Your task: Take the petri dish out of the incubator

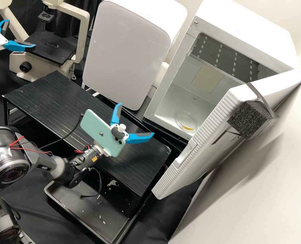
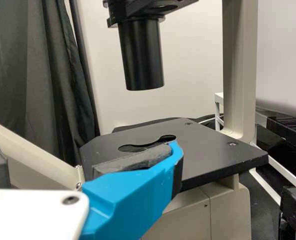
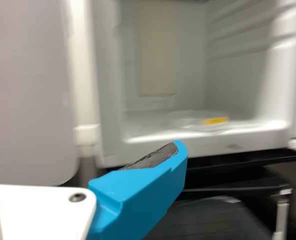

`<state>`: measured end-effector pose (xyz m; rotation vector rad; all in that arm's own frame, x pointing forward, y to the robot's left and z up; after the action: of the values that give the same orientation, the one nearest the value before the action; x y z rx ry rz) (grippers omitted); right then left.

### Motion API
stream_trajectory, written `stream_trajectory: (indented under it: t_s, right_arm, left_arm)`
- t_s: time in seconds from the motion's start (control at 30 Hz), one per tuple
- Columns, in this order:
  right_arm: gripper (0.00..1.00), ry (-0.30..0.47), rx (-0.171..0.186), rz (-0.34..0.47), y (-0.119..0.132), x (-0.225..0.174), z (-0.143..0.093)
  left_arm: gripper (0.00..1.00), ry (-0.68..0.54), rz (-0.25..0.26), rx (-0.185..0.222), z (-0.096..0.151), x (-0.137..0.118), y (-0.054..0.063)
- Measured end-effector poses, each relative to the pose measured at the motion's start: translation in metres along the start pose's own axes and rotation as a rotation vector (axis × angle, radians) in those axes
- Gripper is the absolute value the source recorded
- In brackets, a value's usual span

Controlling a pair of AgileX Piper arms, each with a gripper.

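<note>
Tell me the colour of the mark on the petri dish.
The mark on the petri dish is yellow-orange; it shows best in the right wrist view.

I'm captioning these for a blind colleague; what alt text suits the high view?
The open right gripper, over a black rack, faces an open white incubator with a petri dish, marked with yellow, on its floor. The open left gripper is beside a microscope.

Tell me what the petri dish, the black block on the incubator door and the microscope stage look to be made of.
Petri dish: clear, glossy plastic or glass; it is see-through with a bright rim.
Black block: matt foam, by its coarse, pitted surface.
Microscope stage: probably metal with a satin black coating; a flat, rigid-looking plate with screws set in it.
</note>
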<state>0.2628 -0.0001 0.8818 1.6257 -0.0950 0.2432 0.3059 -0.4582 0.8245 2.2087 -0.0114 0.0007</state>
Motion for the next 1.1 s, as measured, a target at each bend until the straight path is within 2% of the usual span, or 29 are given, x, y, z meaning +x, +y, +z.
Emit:
stream_trajectory:
  t_s: [0.17, 0.4, 0.57, 0.8, 1.0, 1.1]
  right_arm:
    - [1.00, -0.017, -0.009, 0.075, 0.021, 0.015, 0.012]
    - [1.00, -0.052, -0.013, 0.133, 0.039, 0.046, 0.027]
    - [1.00, -0.094, -0.001, 0.164, 0.048, 0.063, 0.036]
    - [1.00, -0.091, -0.001, 0.172, 0.051, 0.096, 0.037]
    - [1.00, -0.126, -0.076, 0.099, 0.038, 0.127, 0.038]
    - [1.00, -0.153, -0.099, 0.070, 0.033, 0.137, 0.040]
  left_arm:
    - [1.00, 0.000, 0.000, 0.000, 0.000, 0.000, 0.000]
    - [1.00, 0.000, 0.000, 0.000, 0.000, 0.000, 0.000]
    - [1.00, 0.000, 0.000, 0.000, 0.000, 0.000, 0.000]
    - [1.00, 0.000, 0.000, 0.000, 0.000, 0.000, 0.000]
    - [1.00, 0.000, 0.000, 0.000, 0.000, 0.000, 0.000]
    - [1.00, 0.000, 0.000, 0.000, 0.000, 0.000, 0.000]
